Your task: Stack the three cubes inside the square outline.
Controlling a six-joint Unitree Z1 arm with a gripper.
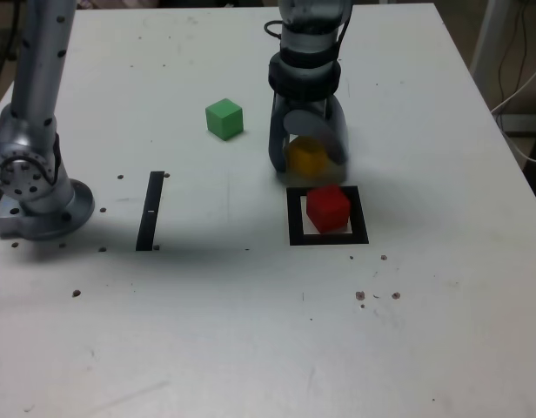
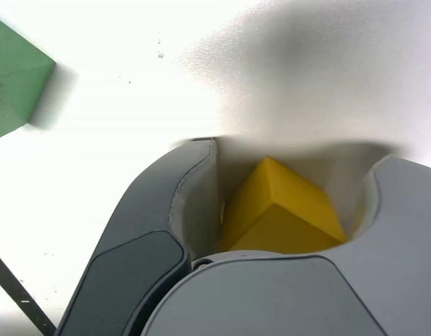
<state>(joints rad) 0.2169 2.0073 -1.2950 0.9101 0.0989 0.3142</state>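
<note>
The red cube (image 1: 327, 207) sits inside the black square outline (image 1: 295, 228) on the white table. Just behind the outline, my gripper (image 1: 307, 167) is shut on the yellow cube (image 1: 307, 156), which sits between its two grey fingers. The wrist view shows the yellow cube (image 2: 282, 210) seated deep between the fingers of my gripper (image 2: 294, 159), above a shadow on the table. The green cube (image 1: 224, 118) stands alone farther back towards the exterior view's left; its corner (image 2: 12, 77) shows in the wrist view.
A narrow black strip (image 1: 150, 211) lies on the table at the exterior view's left, and its end (image 2: 18, 297) shows in the wrist view. The arm's grey base (image 1: 33, 187) stands at the far left. Cables (image 1: 516, 87) hang past the table's right edge.
</note>
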